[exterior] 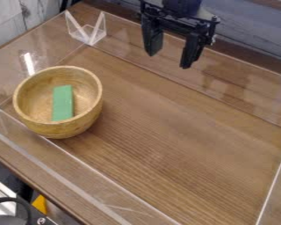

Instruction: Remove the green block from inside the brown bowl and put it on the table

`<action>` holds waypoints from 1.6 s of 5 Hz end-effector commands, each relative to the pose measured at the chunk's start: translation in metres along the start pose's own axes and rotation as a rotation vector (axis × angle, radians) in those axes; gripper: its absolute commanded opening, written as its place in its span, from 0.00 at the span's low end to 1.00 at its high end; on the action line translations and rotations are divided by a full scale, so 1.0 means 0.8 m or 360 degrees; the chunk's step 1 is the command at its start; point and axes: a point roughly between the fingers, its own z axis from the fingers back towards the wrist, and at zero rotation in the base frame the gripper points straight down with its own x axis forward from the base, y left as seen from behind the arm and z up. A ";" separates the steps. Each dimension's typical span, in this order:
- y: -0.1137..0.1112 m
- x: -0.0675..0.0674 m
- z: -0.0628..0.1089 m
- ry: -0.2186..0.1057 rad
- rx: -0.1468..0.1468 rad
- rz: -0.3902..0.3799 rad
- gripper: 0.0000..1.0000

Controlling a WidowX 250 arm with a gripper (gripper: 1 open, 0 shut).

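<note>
The bowl (59,102) sits at the left of the frame, a little above the middle, resting on the surface (190,141); it is round, light tan wood with thick walls and a pale speckled inside; within it lies the block (63,103), flat on the bottom, its long side running nearly from the near wall to the far wall, tilted slightly to the right at its upper end; nothing else is in the bowl. The block is a small flat bar of solid bright green, rectangular, about as long as the bowl's floor is wide. The gripper (170,44) hangs at the top of the frame, right of centre, well apart from the bowl and pointing down; its dark fingers (190,51) stand apart with nothing between them. The surface is brown wood grain with diagonal streaks, edged by low clear walls (87,27); a folded clear piece stands at the upper left.
</note>
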 end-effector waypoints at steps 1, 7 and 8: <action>0.000 -0.006 -0.010 0.0027 -0.0005 0.0008 1.00; 0.149 -0.084 -0.016 -0.0005 0.0017 0.0508 1.00; 0.151 -0.093 -0.020 0.0014 0.0011 0.0595 1.00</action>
